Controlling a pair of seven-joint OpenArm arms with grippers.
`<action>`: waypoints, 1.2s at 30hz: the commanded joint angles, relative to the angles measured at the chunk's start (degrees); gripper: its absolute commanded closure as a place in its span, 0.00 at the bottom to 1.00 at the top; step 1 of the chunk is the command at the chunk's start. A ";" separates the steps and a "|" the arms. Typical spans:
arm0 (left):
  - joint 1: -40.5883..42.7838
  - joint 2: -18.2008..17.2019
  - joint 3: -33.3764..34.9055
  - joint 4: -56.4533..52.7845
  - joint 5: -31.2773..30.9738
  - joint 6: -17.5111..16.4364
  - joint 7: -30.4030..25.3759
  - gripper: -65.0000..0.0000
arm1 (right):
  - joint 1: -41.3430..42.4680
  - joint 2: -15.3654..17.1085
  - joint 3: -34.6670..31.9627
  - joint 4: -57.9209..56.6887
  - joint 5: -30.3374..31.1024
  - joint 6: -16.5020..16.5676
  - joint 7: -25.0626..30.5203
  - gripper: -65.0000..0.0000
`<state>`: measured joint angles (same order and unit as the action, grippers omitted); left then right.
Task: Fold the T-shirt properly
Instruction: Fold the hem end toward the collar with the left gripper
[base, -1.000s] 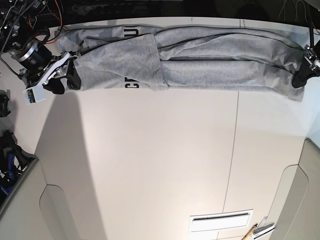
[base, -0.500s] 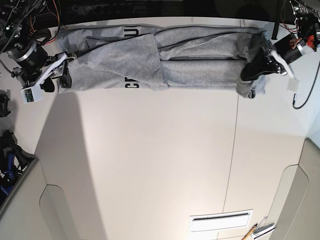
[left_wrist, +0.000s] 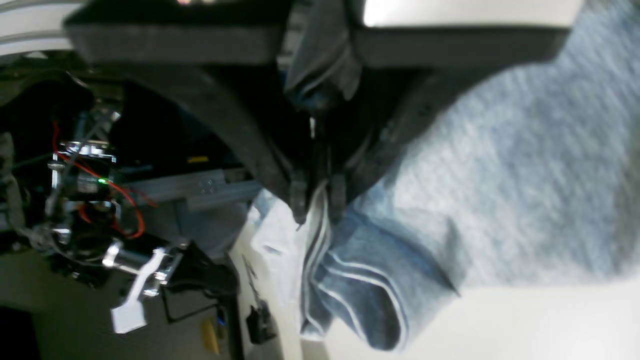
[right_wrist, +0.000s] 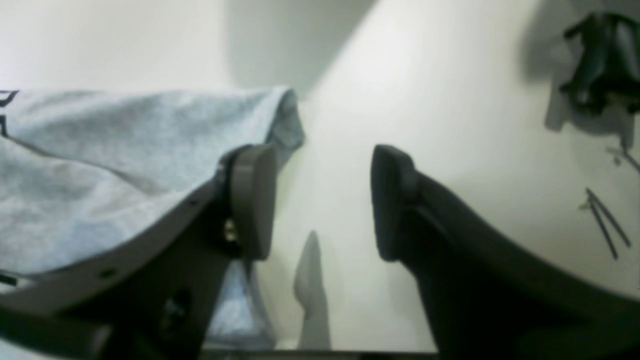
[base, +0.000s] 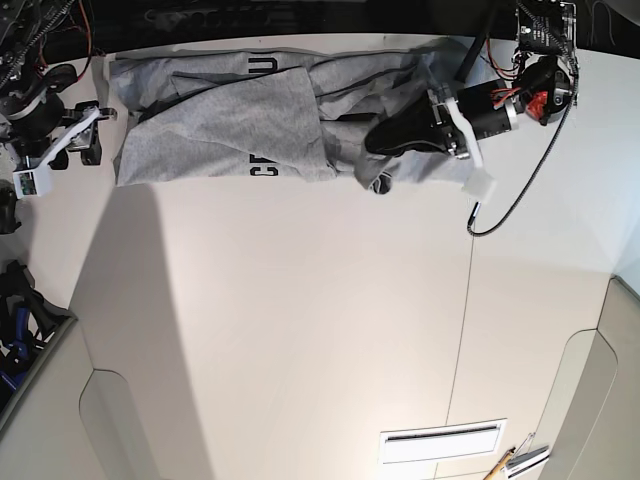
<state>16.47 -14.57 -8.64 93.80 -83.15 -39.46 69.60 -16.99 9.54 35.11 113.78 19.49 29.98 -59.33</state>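
The grey T-shirt (base: 230, 120) lies in a long band along the far table edge, black lettering showing near its middle. My left gripper (base: 378, 143) is shut on the shirt's right end and holds it doubled over the band's middle. In the left wrist view the fingers (left_wrist: 300, 200) pinch a hemmed fold of the shirt (left_wrist: 500, 165), which hangs below them. My right gripper (base: 92, 146) is open and empty, just left of the shirt's left edge. In the right wrist view its pads (right_wrist: 252, 200) stand wide apart, with the shirt (right_wrist: 100, 165) beside the left one.
The white table (base: 300, 330) has a seam (base: 465, 300) running front to back. A black cable (base: 520, 190) loops beside the left arm. A white slotted panel (base: 440, 440) and a wooden-handled tool (base: 505, 463) lie at the front right. Dark gear (base: 20, 320) sits at the left edge.
My left gripper has carried the shirt's right end far to the left, over the middle. My right gripper has drawn back left, off the shirt's left edge.
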 joint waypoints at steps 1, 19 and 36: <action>-0.76 -0.22 0.63 1.03 -1.85 -0.54 -0.79 1.00 | 0.13 0.94 0.68 0.50 0.46 -0.22 1.51 0.53; -1.40 1.40 6.16 1.03 -0.83 -0.54 -2.54 1.00 | 0.15 0.92 0.83 0.20 4.57 -0.20 1.75 0.53; -1.40 1.40 6.16 1.03 -0.66 -0.54 -3.41 0.65 | 0.15 0.92 0.83 0.20 4.57 -0.20 1.90 0.53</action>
<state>15.40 -12.88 -2.33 93.80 -82.08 -39.46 67.05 -16.99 9.69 35.62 113.23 23.14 29.98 -58.76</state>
